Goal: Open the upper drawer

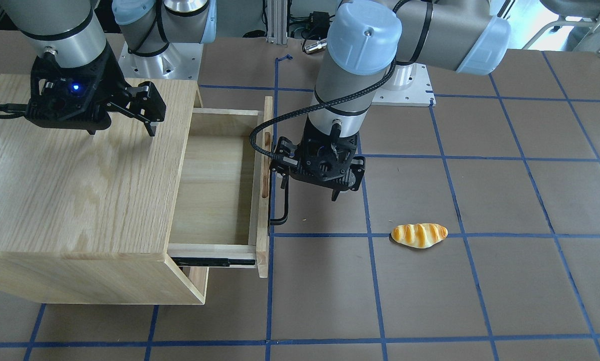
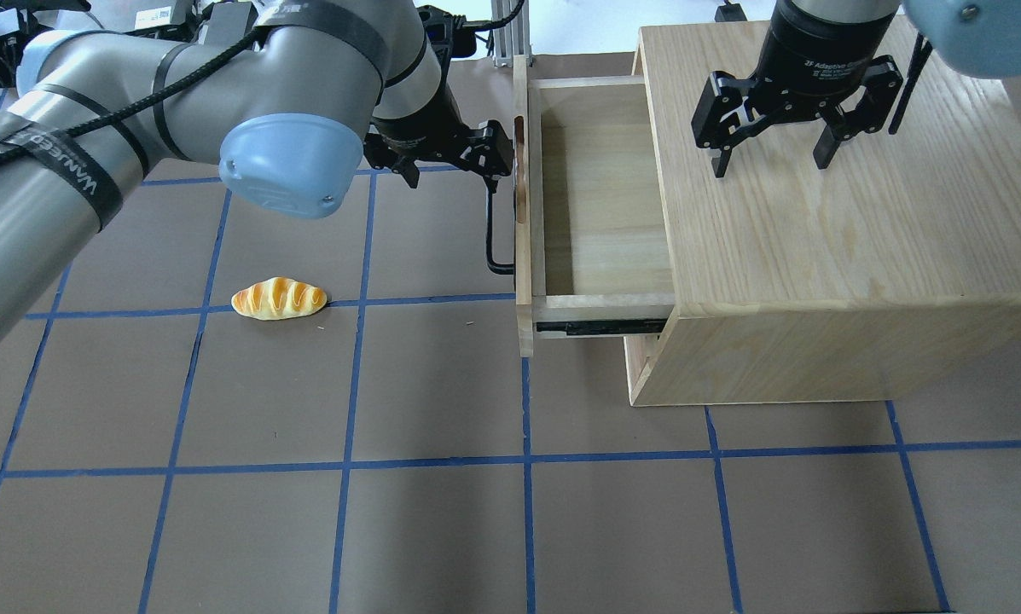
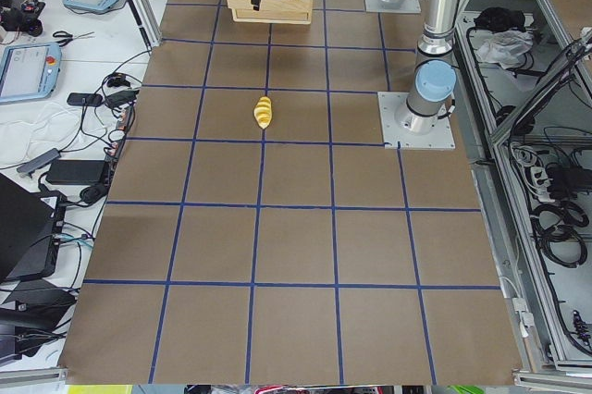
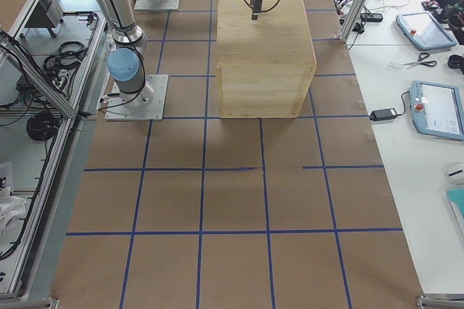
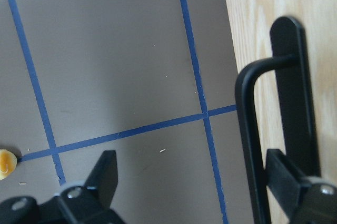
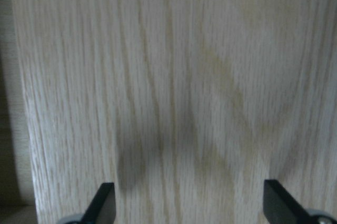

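Brown gridded table (image 2: 442, 529); upper drawer (image 2: 604, 196) sat pulled out. Left gripper (image 5: 190, 163) gaped around handle (image 5: 246, 108) and could snag it when retreating. Right gripper (image 2: 770, 158) gaped above cabinet (image 2: 860, 222).

upper drawer (image 2: 600, 205) out of cabinet (image 2: 817, 239) front, bread roll (image 2: 279, 298) on table (image 2: 442, 512) beyond handle (image 2: 495, 234)

A robotics lab: bolted-down arm base (image 3: 418, 130) on a blue-taped grid table (image 3: 296, 246), teach pendants (image 4: 437, 111), loose cables (image 3: 553, 223) alongside.
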You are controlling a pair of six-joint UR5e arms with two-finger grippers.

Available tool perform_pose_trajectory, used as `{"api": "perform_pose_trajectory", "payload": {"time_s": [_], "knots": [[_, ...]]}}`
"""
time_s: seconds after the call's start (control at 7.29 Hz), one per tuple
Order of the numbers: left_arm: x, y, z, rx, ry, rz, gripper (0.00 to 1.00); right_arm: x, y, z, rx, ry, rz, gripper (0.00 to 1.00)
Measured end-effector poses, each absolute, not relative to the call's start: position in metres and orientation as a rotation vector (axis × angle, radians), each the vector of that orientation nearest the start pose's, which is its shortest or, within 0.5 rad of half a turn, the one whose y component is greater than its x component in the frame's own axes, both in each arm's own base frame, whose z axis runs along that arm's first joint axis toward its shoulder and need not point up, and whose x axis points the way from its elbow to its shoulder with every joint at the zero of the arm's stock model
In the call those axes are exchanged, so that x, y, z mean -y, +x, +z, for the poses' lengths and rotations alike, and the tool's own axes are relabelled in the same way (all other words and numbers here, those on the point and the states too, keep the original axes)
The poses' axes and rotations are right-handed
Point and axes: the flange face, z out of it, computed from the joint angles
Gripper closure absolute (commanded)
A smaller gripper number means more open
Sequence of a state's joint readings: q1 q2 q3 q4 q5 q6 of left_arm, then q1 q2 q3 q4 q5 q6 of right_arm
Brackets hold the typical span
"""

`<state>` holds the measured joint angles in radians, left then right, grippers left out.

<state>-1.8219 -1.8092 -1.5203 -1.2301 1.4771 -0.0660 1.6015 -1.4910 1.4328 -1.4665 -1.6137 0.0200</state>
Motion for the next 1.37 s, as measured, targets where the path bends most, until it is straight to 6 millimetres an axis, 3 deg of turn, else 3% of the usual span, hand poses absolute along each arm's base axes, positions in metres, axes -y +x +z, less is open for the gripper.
{"api": "perform_pose_trajectory", "payload": {"time_s": [0.27, 0.41, 0.69, 0.96, 1.37], "knots": [[0.537, -0.28, 0.448, -3.232, 0.297, -0.187, 0.0, 0.516, 0.145, 0.505, -3.185, -0.02, 0.072, 0.0], [0.538, -0.265, 0.46, -3.231, 0.257, -0.186, 0.0, 0.516, 0.145, 0.505, -3.185, -0.02, 0.072, 0.0], [0.544, -0.21, 0.474, -3.231, 0.1, -0.147, 0.0, 0.516, 0.145, 0.505, -3.185, -0.02, 0.072, 0.0], [0.536, -0.157, 0.493, -3.203, -0.049, -0.113, 0.0, 0.516, 0.145, 0.505, -3.185, -0.02, 0.072, 0.0], [0.522, -0.117, 0.498, -3.161, -0.16, -0.059, 0.0, 0.516, 0.145, 0.505, -3.185, -0.02, 0.072, 0.0]]}}
